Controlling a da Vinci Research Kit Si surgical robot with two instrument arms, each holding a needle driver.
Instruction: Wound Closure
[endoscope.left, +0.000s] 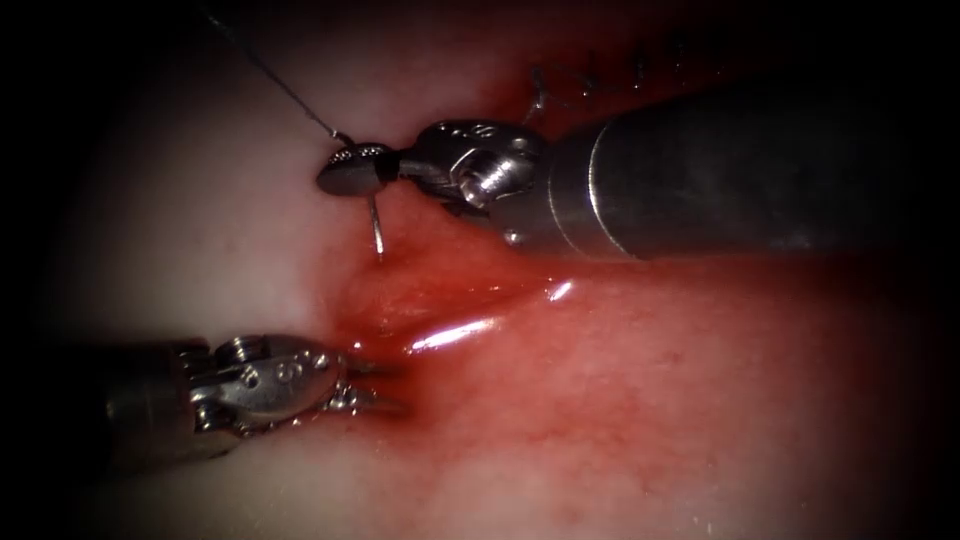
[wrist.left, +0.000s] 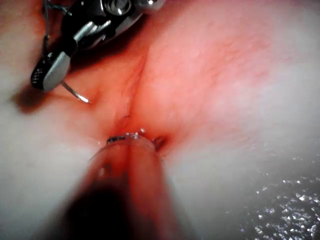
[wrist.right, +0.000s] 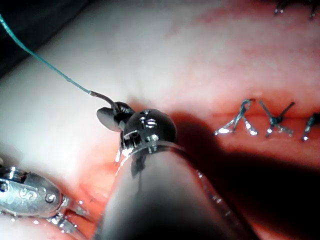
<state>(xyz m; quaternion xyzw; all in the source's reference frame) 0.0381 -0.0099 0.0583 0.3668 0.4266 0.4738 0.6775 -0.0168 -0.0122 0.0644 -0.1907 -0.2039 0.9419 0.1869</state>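
Needle is sitting in the right claw, gripped near its thread end, its pointed end hanging down toward the tissue, tip just above or touching the surface at the left edge of the cut; can't tell if it is piercing. In the left wrist view the needle is curving out free below the right claw. Thread is running from the needle's tail up and left, off over the tissue; teal in the right wrist view. Right claw is clamping closed on the needle. Left claw is lying at the lower left end of the cut, jaws slightly parted, tips at the red wet tissue, gripping nothing visible. Red fluid is pooling in the cut. Knotted stitches with cut ends are sitting further along the cut behind the right tool.
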